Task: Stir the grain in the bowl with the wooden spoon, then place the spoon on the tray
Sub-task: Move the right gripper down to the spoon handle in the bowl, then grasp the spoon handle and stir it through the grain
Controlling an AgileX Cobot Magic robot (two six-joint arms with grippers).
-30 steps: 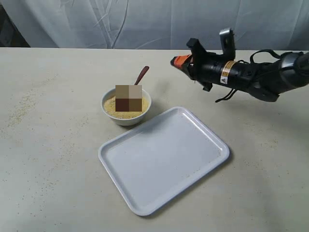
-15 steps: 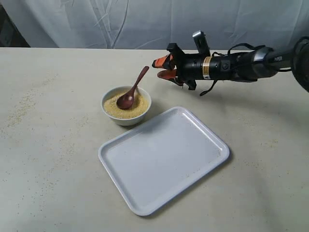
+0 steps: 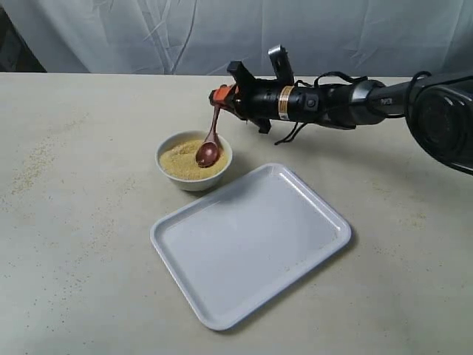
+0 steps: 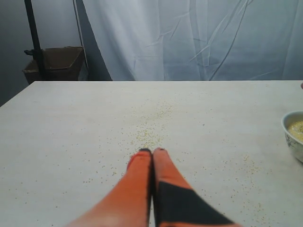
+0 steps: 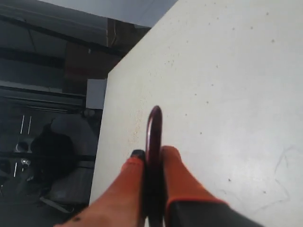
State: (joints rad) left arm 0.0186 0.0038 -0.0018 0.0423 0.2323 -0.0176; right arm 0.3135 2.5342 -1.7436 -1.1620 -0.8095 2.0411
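The small white bowl (image 3: 194, 171) holds golden grain (image 3: 179, 160) and stands behind the left part of the large white tray (image 3: 251, 240). The dark reddish-brown wooden spoon (image 3: 210, 145) stands steeply in the bowl with its head in the grain. My right gripper (image 3: 219, 100) reaches across from the right and is shut on the top of the spoon's handle (image 5: 154, 142), which runs between the orange fingers (image 5: 175, 179). My left gripper (image 4: 152, 152) is shut and empty above bare table, with the bowl's rim (image 4: 292, 138) at that view's edge; it does not show in the exterior view.
Spilled grains (image 3: 33, 166) are scattered over the table's left side and lie in front of my left gripper as loose grains (image 4: 149, 135). A white curtain (image 3: 222, 33) hangs behind the table. The table's edge (image 5: 102, 142) drops off beside the right gripper.
My right gripper moved left to the spoon's handle and closed on it. The spoon tipped from leaning to steeper, its head shifting to the right side of the bowl.
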